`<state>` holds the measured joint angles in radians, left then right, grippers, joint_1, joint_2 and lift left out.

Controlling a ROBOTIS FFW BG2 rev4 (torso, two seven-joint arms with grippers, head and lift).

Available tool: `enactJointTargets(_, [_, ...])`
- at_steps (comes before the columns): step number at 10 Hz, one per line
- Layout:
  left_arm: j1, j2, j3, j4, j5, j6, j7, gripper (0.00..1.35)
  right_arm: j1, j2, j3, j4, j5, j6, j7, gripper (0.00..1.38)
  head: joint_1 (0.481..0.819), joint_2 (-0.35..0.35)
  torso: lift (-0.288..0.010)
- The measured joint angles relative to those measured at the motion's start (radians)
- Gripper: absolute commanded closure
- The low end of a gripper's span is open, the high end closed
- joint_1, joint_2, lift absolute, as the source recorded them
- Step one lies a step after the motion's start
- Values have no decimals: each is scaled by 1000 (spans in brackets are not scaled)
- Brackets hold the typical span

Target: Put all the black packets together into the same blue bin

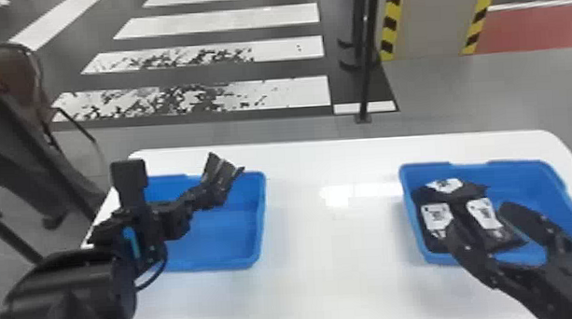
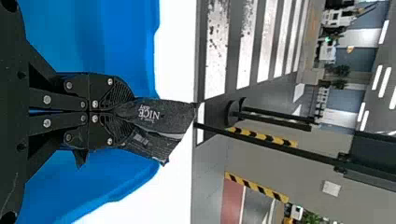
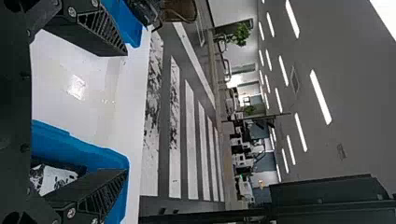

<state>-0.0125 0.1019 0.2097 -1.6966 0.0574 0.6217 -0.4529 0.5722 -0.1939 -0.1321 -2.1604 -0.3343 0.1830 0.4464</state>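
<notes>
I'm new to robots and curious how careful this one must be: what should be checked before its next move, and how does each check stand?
1. Left two-fingered black gripper has a firm-looking hold on the dark, creased packet: ok.
2. Held packet is over the right blue plastic bin, with the white-labelled black packets: not ok, it is above the left blue plastic bin.
3. Right black gripper is open and pinching nothing: ok.
4. Right bin has bare floor for another packet: ok.
5. No packet remains in the left bin: cannot tell, the arm hides part of it.
</notes>
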Motion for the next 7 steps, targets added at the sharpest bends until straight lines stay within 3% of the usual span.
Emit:
enactJointTargets(3, [135,-26,-7,-180,101,-98,5,1214,-118,-9,38,31,-60,69,12,131,695,84,-110])
enactJointTargets(7, [246,-36,-161,-238,221,-278,5,1214,-359,-29,164,66,-158,99,12,131,695,50,-110])
